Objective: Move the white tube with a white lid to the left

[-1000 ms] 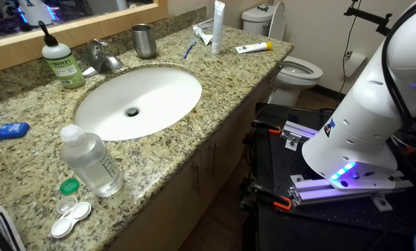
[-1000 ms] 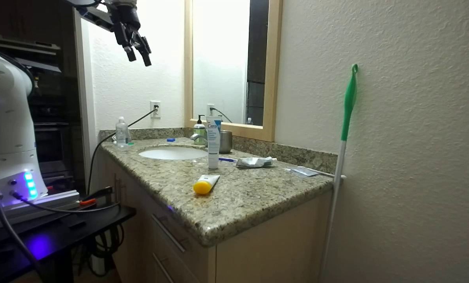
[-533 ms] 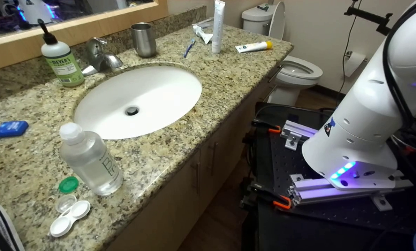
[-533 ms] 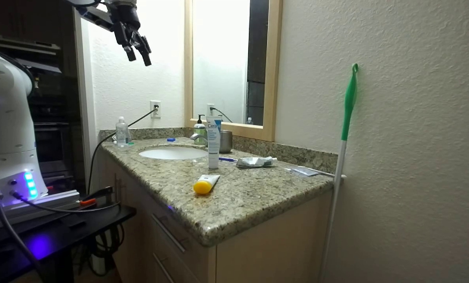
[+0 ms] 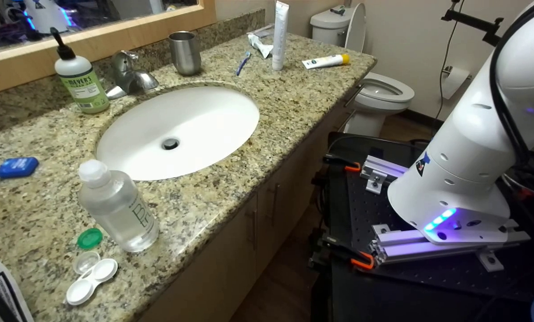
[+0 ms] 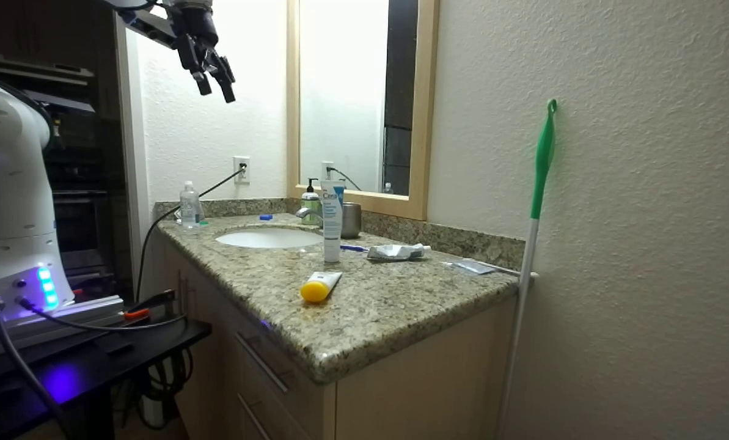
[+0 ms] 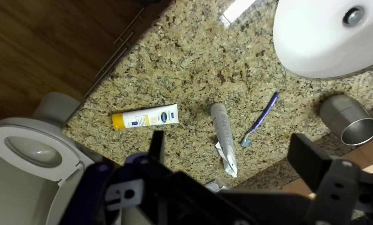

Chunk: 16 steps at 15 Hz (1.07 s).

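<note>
The white tube (image 5: pixel 280 38) stands upright on its white lid (image 5: pixel 277 65), on the counter beyond the sink. In an exterior view the tube (image 6: pixel 332 220) shows blue lettering, with the lid (image 6: pixel 331 253) at its bottom. In the wrist view the tube (image 7: pixel 224 131) is seen from above, lid end (image 7: pixel 218 108) towards the top of the picture. My gripper (image 6: pixel 217 95) is open and empty, high above the counter and well apart from the tube. In the wrist view the tube appears between the open fingers (image 7: pixel 227 137), far below them.
A yellow-capped tube (image 7: pixel 145 117), a blue toothbrush (image 7: pixel 263 117) and a crumpled white tube (image 6: pixel 395 252) lie near the white tube. The sink (image 5: pixel 190 120), metal cup (image 5: pixel 185 52), faucet (image 5: pixel 130 76), soap bottle (image 5: pixel 82 82) and clear bottle (image 5: pixel 119 210) are further along the counter.
</note>
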Each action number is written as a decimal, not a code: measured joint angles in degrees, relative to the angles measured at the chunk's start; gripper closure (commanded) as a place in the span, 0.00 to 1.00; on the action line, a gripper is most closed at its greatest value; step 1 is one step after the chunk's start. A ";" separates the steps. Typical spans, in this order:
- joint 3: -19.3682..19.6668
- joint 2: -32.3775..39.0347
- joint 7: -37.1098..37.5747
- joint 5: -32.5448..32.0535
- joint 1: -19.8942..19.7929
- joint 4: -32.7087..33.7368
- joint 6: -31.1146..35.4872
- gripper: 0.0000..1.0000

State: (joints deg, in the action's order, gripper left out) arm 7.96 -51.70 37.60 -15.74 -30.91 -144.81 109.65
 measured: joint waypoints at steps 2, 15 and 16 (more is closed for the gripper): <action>1.56 0.30 -5.84 -0.09 0.86 -0.45 0.02 0.00; -1.15 34.84 16.51 -8.47 3.54 10.29 30.51 0.00; -0.88 35.29 16.48 -8.46 3.75 10.42 30.45 0.00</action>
State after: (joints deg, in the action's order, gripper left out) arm 7.08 -16.41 54.08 -24.20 -27.17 -134.39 140.10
